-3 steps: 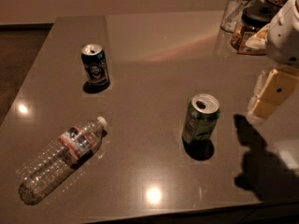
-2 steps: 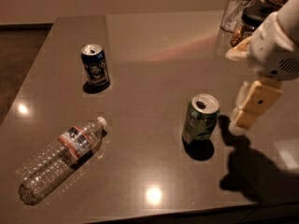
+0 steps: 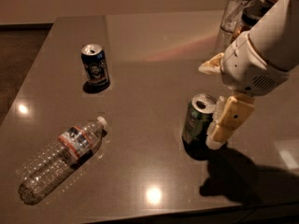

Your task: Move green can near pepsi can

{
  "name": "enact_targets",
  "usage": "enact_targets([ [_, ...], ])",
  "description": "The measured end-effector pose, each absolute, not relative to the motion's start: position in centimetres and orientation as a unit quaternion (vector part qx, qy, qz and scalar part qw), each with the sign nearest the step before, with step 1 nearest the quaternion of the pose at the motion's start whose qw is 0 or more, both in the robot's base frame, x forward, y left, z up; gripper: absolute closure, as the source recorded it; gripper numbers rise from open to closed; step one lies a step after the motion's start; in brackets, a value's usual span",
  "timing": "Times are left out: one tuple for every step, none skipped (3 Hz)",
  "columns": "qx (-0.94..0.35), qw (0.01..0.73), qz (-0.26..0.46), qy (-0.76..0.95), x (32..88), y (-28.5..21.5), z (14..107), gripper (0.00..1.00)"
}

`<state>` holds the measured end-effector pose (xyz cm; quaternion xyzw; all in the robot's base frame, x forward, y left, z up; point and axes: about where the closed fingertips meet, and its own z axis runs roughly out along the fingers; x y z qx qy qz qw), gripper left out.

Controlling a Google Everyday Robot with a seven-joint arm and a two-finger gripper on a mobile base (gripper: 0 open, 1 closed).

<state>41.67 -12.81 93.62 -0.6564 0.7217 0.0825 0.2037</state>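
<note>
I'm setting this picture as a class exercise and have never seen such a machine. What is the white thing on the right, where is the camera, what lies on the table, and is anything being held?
The white shape is a robot arm. Its gripper, the cream part at the arm's end, is low over the table, right beside the green can on the can's right side. Whether it actually grips the can cannot be told. The single camera looks down on the dark table from above. Also there: a pepsi can standing upright at the far left, a clear plastic water bottle lying on its side at the front left, and a tall glass at the back right.
</note>
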Motion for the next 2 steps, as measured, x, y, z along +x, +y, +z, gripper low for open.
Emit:
enact_targets([
  [-0.658, 0.199, 0.096, 0.72, 41.38, -12.36, 92.77, 0.0],
  [-0.654, 0.192, 0.103, 0.724, 41.35, -12.55, 92.04, 0.18],
])
